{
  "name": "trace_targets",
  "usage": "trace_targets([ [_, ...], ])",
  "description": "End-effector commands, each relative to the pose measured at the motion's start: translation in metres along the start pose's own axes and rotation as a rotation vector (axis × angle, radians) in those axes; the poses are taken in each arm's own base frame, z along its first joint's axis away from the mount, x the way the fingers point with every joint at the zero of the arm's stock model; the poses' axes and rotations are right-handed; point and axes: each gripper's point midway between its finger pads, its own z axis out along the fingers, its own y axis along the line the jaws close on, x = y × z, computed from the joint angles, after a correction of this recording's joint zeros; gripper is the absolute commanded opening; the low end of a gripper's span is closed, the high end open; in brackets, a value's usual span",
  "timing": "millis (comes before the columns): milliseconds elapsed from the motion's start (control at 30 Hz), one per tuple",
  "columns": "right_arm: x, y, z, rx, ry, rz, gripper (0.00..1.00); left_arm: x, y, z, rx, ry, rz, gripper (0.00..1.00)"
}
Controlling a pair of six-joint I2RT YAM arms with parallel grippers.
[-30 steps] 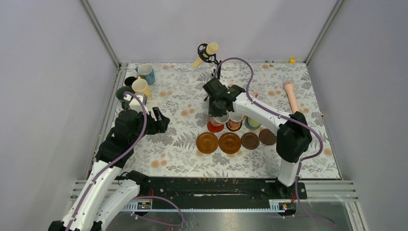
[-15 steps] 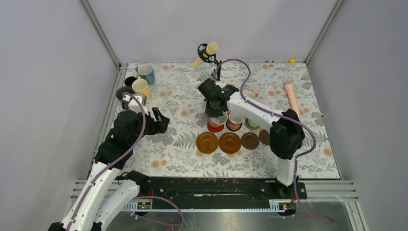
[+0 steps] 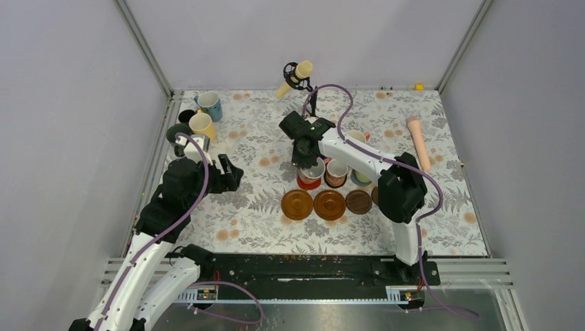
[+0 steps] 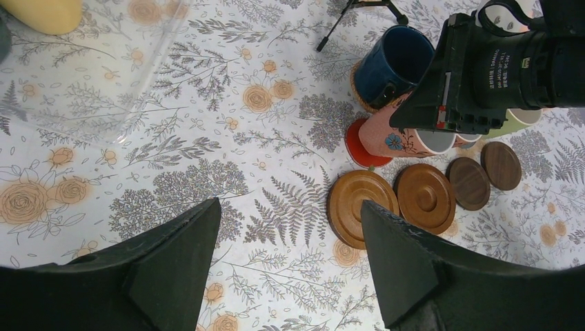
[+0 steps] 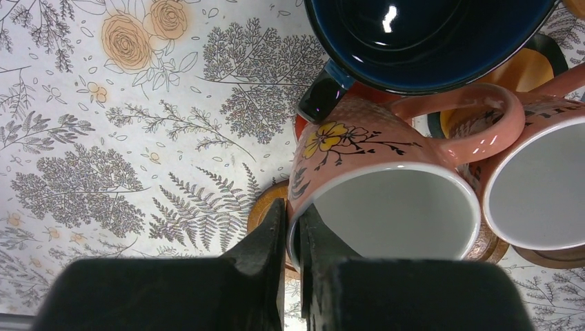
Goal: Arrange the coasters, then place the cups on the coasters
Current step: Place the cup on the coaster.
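While the right gripper (image 5: 291, 215) pinches the rim of the pink cup (image 5: 359, 148) — set on the red coaster (image 4: 353, 148) at the middle of the table (image 3: 248, 227) — the left gripper (image 4: 288, 212) hangs spread near its left edge.

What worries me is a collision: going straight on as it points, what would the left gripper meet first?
Probably the floral tabletop, just short of the leftmost wooden coaster; depth is unclear, so possibly that coaster.

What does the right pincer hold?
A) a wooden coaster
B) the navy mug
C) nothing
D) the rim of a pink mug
D: in the right wrist view, the right pincer is shut on the rim of the pink mug with the yellow flower.
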Motion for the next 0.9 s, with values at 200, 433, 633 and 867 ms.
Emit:
trace_targets([
  [200,-0.011,0.005,-0.011,0.021,-0.024,-0.006,0.22,-0.015,-0.002,-0.004,-0.001,-0.059,0.007,0.76],
  [433,-0.011,0.005,-0.01,0.033,-0.014,-0.029,0.24,-0.014,-0.001,-0.004,-0.005,-0.055,0.007,0.77],
  [633,-0.011,0.009,-0.013,0.005,0.0,-0.093,0.29,-0.014,-0.001,-0.004,-0.006,-0.057,0.007,0.77],
  [867,-0.016,0.016,-0.019,-0.054,-0.006,-0.234,0.52,-0.014,-0.001,-0.004,-0.006,-0.056,0.007,0.77],
])
